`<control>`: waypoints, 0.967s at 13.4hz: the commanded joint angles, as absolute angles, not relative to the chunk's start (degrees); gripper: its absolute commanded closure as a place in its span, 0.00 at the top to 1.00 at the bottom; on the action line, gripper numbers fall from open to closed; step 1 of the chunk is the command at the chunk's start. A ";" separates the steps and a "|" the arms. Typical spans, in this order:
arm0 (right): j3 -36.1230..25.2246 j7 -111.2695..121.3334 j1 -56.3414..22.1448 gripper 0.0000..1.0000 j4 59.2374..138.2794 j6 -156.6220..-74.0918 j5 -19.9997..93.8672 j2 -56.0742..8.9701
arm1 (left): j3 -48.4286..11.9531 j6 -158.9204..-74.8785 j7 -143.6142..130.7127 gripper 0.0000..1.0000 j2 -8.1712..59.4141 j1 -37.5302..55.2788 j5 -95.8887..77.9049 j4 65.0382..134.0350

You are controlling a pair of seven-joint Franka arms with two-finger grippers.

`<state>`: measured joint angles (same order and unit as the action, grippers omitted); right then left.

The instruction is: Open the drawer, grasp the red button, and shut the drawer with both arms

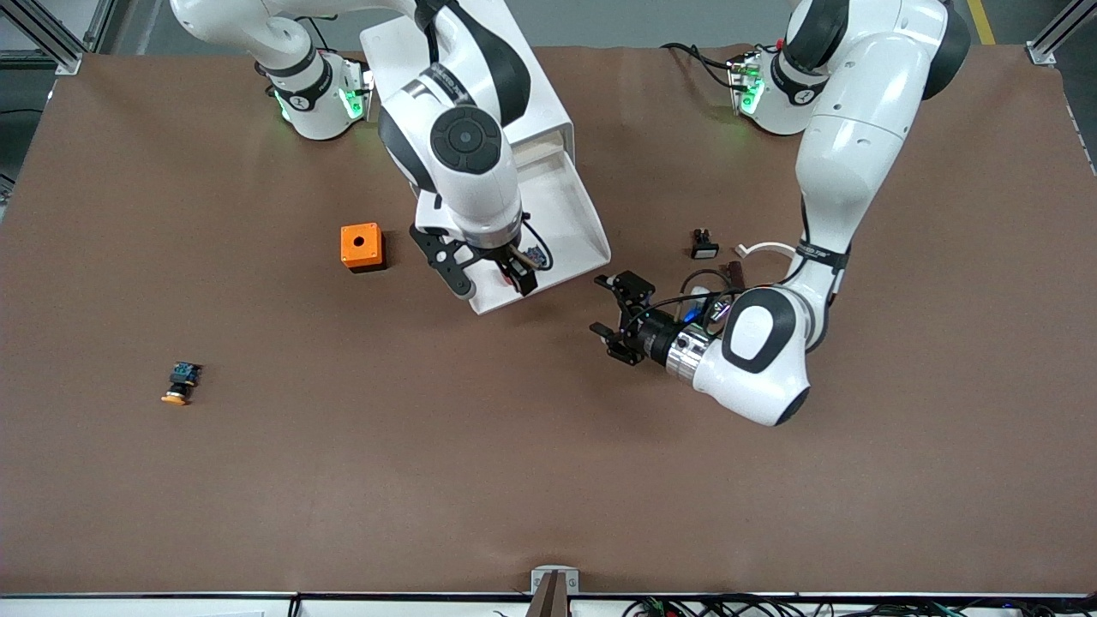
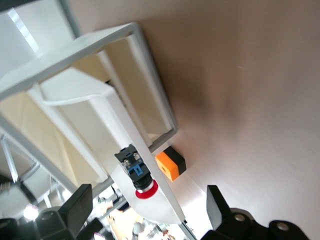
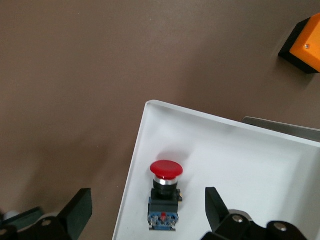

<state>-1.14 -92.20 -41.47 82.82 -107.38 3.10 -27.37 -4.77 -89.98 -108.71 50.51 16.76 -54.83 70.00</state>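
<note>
At the middle of the table the drawer [image 1: 557,231] stands pulled well out of the white cabinet [image 1: 480,86], so the opening looks done. Inside it, close to the front corner nearest the front camera, sits the button [image 3: 166,192], on its side, red cap at one end and blue part at the other, untouched by anything.

Over that corner hangs the right gripper [image 1: 484,278], its fingers spread wide with the button between and below them, nothing held. I judge the grab is next: it only has to come down and close.

Beside the drawer front, toward the left arm's end of the table, the left gripper [image 1: 619,319] is held well above the table and sideways, fingers apart and empty, pointing at the drawer front, which its wrist view shows a little way off.

Still to do: taking the button out and pushing the drawer shut. An orange cube [image 1: 361,247] sits just beside the drawer, toward the right arm's end, and an orange-capped button [image 1: 179,384] lies well apart from it, nearer the front camera.
</note>
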 commanded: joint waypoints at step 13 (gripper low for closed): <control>-0.70 -93.08 -44.03 1.00 80.42 -107.14 3.34 -33.84 | 0.26 -90.17 -55.57 1.00 41.40 17.57 -19.37 68.73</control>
